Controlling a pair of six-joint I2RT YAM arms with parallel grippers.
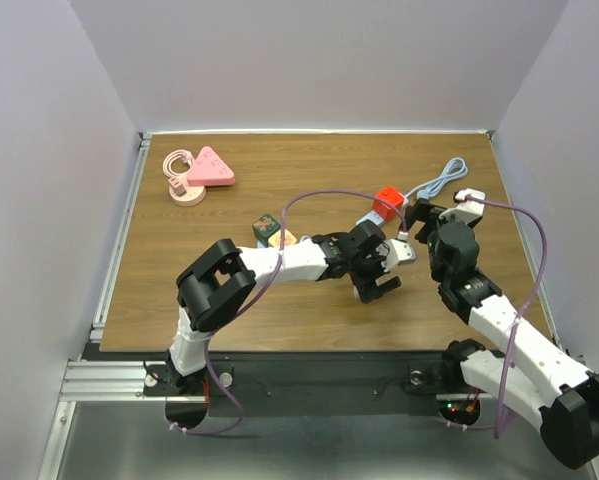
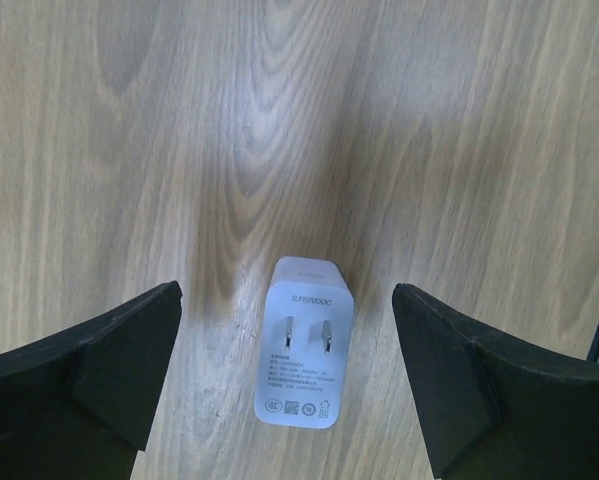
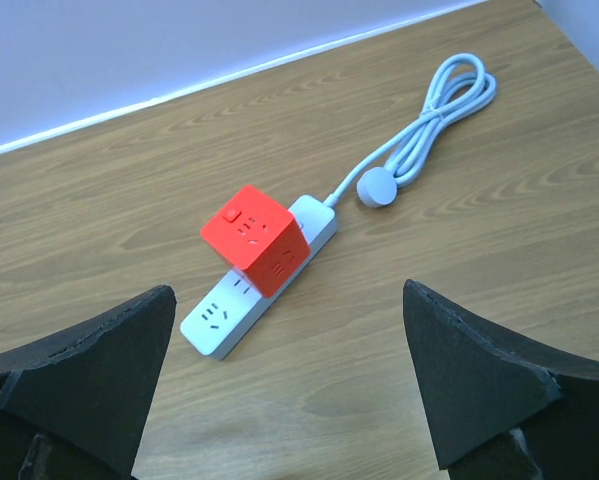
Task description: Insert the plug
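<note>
The plug [image 2: 301, 345] is a white charger block lying flat on the wood with its two prongs facing up. My left gripper [image 2: 286, 300] hovers over it, open, one finger on each side and neither touching it. In the top view the plug [image 1: 404, 250] shows just at the left edge of the left gripper's fingers, mostly hidden by them. A white power strip [image 3: 229, 315] lies further back, with a red cube socket [image 3: 254, 238] sitting on its middle. My right gripper [image 3: 288, 290] is open and empty, a little short of the strip. In the top view it [image 1: 419, 215] is beside the red cube [image 1: 387, 200].
The strip's light blue cable [image 1: 444, 183] loops toward the back right. A pink triangular socket [image 1: 211, 167] with a coiled pink cord [image 1: 182, 182] lies at the back left. Two small cubes [image 1: 274, 233] sit near the left forearm.
</note>
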